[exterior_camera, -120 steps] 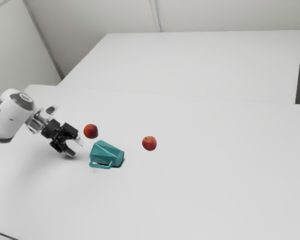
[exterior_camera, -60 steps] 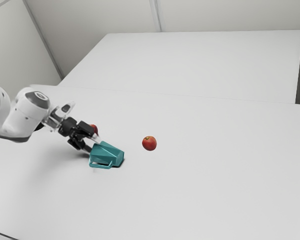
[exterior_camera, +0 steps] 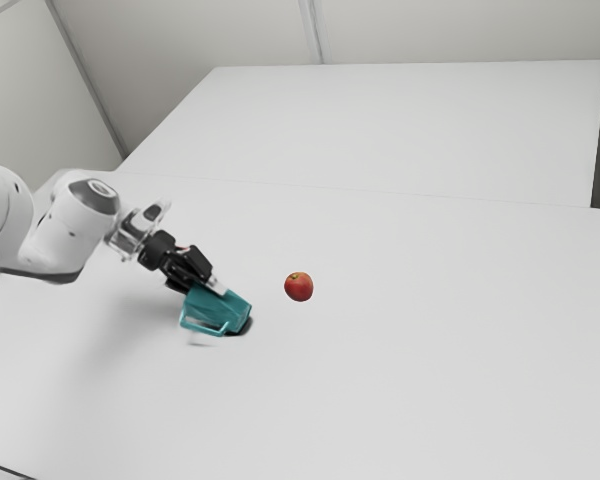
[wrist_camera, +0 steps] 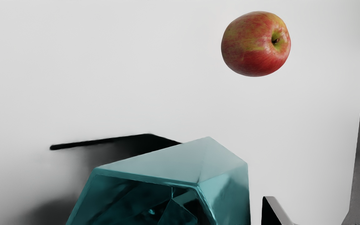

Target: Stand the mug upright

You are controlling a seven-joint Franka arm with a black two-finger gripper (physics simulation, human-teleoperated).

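Note:
The teal mug lies on its side on the white table, its handle toward the exterior view's bottom. My gripper is at the mug's upper left end there, overlapping its rim. In the wrist view the faceted mug shows its open mouth toward my hand. The gripper is open around part of it: one finger stands outside the mug wall with a gap between them, and the other finger is hidden.
A red apple rests on the table past the mug, toward the exterior view's right; the wrist view also has this apple beyond the mug. The white table extends widely around them.
My hand has moved toward the exterior view's right, reaching the mug and covering the other red fruit. The mug has shifted slightly the same way in the last half second.

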